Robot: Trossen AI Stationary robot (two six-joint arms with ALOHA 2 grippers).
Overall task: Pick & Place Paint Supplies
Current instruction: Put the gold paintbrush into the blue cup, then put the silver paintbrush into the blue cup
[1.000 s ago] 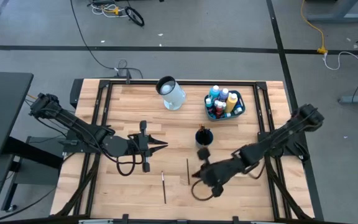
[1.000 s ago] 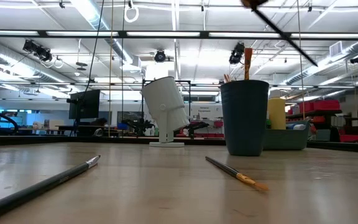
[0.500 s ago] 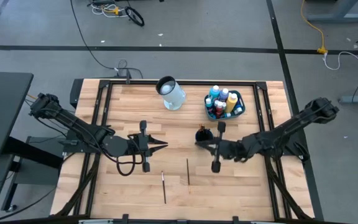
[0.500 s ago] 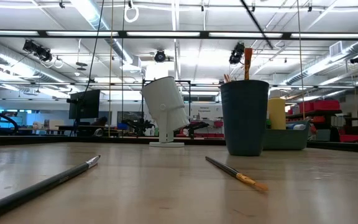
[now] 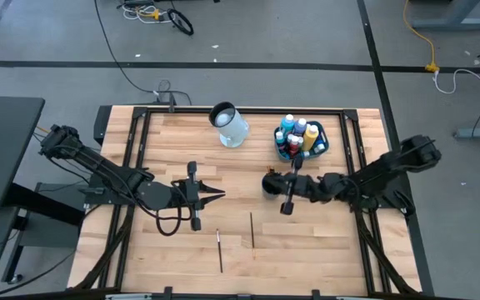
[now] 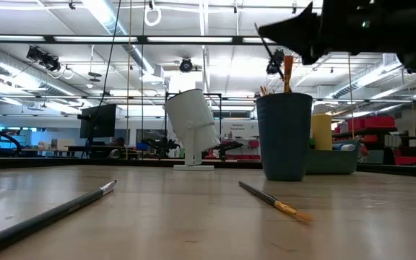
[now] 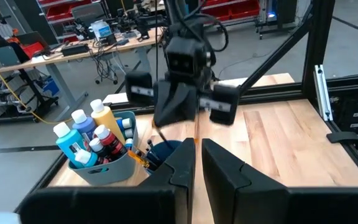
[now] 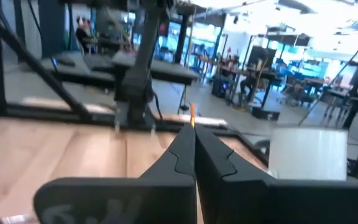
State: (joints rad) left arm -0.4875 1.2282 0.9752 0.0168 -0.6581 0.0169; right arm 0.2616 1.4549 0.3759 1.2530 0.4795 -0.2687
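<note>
My right gripper (image 5: 267,180) hangs over the dark blue cup (image 6: 284,137), shut on a thin dark paintbrush (image 6: 269,48). An orange-handled brush (image 6: 288,72) stands in the cup. Two more paintbrushes (image 5: 220,250) (image 5: 252,229) lie flat on the table toward its near edge. The white-capped paint bottles (image 5: 297,133) stand in the teal tub (image 5: 324,148) at the far right. My left gripper (image 5: 220,193) is held level above the table's left middle. It is shut to a thin slit with nothing in it. My right gripper pinches the paintbrush between its two fingers near the orange end (image 8: 192,115), which pokes out past the fingertips. The fingers lie about level, coming from the table's right. The dark handle (image 6: 270,50) slants down from them toward the cup's mouth, clear of the table.
A pale jug (image 5: 228,125) stands tilted on its foot at the far middle, left of the cup. The tub sits just beyond the cup. Bare wood lies between the two loose brushes and the cup. A black frame runs around the table's edges.
My right gripper has carried the brush from near the table's front toward the far edge, ending over the cup. It has tipped from pointing down to about level and has risen a little, and now shows in the low view. It stays shut on the brush. The brush handle now slants down at the cup.
</note>
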